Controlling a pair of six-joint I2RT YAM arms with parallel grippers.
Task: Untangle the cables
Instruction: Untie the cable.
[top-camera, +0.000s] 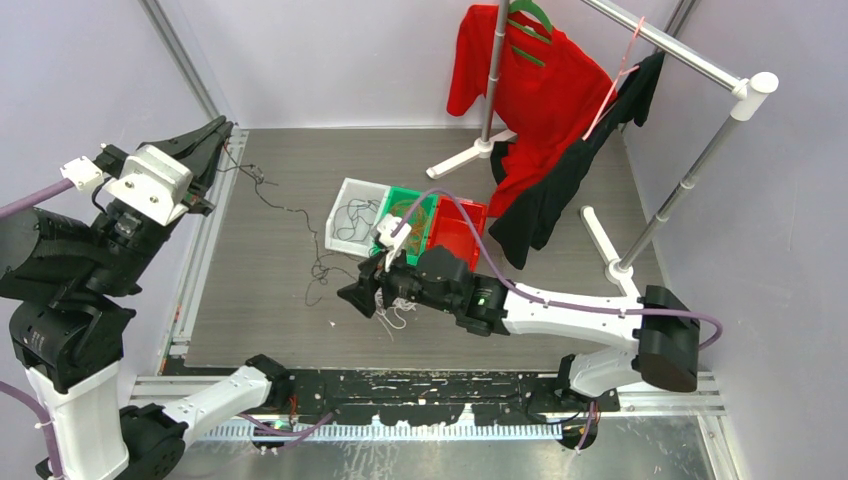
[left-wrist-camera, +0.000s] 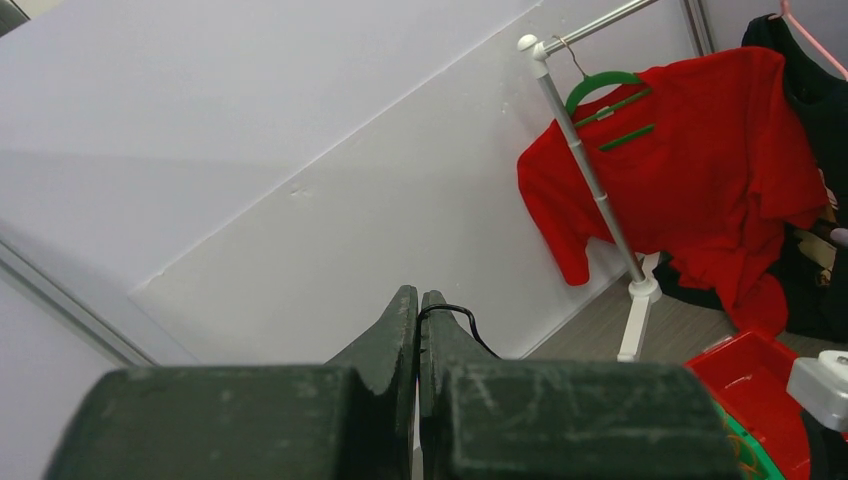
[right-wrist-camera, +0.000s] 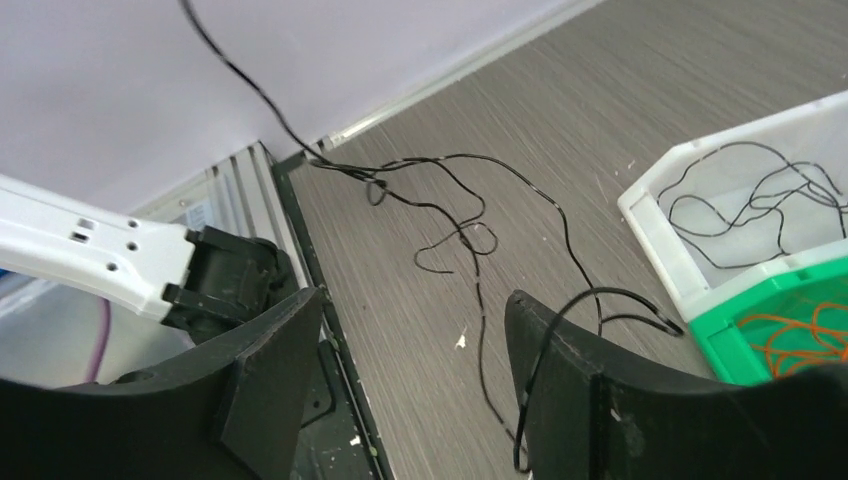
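Note:
My left gripper (top-camera: 218, 133) is raised at the table's far left and is shut on a thin black cable (top-camera: 283, 208). The left wrist view shows the cable (left-wrist-camera: 457, 314) pinched between the closed fingertips of the left gripper (left-wrist-camera: 418, 298). The cable trails across the table toward my right gripper (top-camera: 358, 296), which is open and raised over the table. In the right wrist view the right gripper (right-wrist-camera: 415, 305) is open, and a loop of the black cable (right-wrist-camera: 478, 300) drapes over its right finger (right-wrist-camera: 560, 360). A few white cables (top-camera: 400, 316) lie under the right wrist.
A white bin (top-camera: 345, 192) holds black cables, a green bin (top-camera: 427, 240) holds orange cables, and a red bin (top-camera: 462, 232) stands beside them. A clothes rack (top-camera: 690, 180) with a red shirt (top-camera: 540, 90) and a black garment stands at the back right.

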